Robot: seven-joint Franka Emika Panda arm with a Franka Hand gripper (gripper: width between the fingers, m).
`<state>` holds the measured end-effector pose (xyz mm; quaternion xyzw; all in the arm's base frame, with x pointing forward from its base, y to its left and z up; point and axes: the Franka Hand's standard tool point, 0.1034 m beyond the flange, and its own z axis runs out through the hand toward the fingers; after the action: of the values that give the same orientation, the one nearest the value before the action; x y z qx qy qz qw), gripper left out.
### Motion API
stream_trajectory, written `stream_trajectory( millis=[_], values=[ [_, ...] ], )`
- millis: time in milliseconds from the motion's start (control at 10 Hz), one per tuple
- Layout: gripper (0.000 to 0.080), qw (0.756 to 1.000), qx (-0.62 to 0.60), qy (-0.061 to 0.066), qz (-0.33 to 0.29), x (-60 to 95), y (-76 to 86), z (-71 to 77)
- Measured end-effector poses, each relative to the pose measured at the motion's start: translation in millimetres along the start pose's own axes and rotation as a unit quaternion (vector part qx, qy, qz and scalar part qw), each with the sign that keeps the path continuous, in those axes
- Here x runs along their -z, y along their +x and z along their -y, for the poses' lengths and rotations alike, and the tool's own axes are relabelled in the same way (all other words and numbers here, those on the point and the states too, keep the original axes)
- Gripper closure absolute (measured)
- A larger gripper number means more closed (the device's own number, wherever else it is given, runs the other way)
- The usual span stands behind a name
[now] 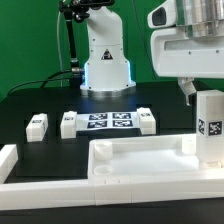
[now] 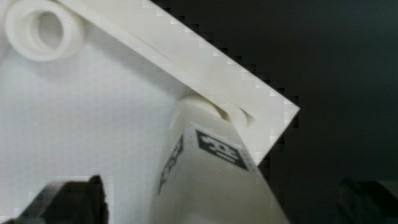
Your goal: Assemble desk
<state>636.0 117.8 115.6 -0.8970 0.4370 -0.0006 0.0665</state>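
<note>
One wide white plastic tray-like tabletop; one tagged white square block leg upright at its corner; three loose legs beyond tabletop; gripper spread wide, gripping nothing.

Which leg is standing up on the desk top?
The leg at the exterior view's right, upright on the tabletop corner. The other three legs sit apart on the black table.
</note>
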Motion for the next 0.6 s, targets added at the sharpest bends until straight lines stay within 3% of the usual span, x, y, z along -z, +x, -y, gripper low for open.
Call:
stream_trajectory(
  millis=[300,400,500,600],
  values=[
    [0.0151,0.995,0.102,0.000,0.000,0.0,0.3,-0.1],
    [0.0151,0.984,0.178,-0.007,-0.002,1.1,1.3,-0.6],
    [0.0151,0.956,0.291,-0.022,-0.010,7.7,5.3,4.5],
    [0.0151,0.936,0.352,-0.022,-0.012,9.4,4.1,9.8]
  ],
)
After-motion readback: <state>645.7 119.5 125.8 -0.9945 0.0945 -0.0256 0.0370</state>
